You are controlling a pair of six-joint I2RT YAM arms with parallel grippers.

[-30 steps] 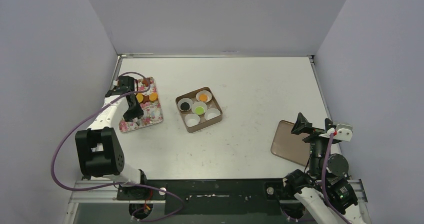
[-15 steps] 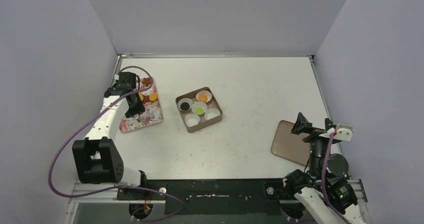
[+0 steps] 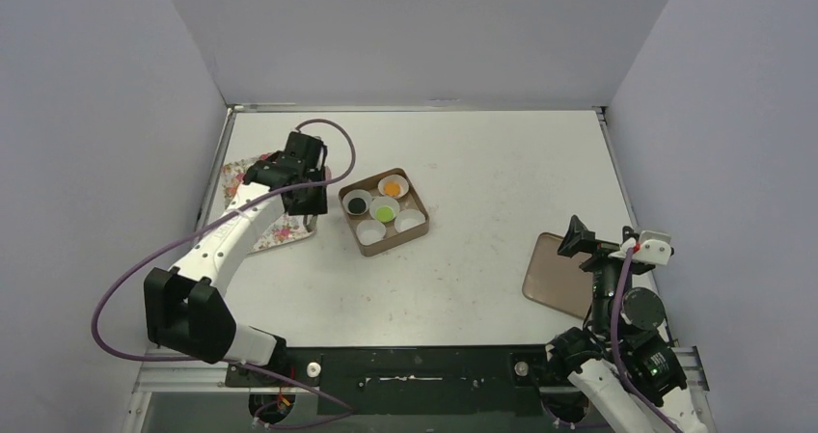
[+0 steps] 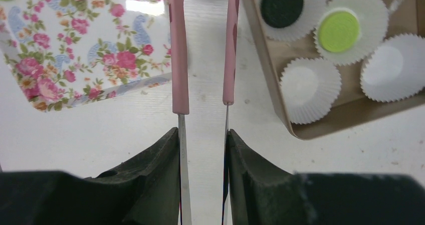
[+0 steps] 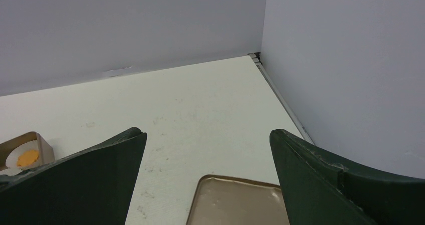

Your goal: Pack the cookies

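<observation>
My left gripper (image 4: 203,135) was clamped on the pink tweezers (image 4: 178,49), squeezing the two arms close together without quite closing them. Their tips ran off the top of my wrist view, so I could not tell whether a cookie was pinched there. A second earlier I had been poised over the floral tray (image 4: 90,59), where the loose cookies lay. By this moment I had swung to my right, and the tweezers hung over the strip of table (image 4: 125,135) between the tray's edge and the box (image 4: 351,116), just short of its near wall. I took that to mean the pick was behind me and I was heading for a drop, though the hidden tips left this unproven. In the box, three paper cups were already filled: a dark cookie (image 4: 282,4), a green cookie (image 4: 338,30) in the middle cup and an orange cookie (image 3: 392,189) at the far corner. Two empty cups (image 4: 309,87) sat on the side nearest me, so the closer one looked like the natural target. From above, my arm hid most of the tray, and I could not count what remained there. My right gripper (image 5: 205,135) had not moved; it hovered spread wide and empty above the brown lid (image 5: 235,200), well apart from the box.
</observation>
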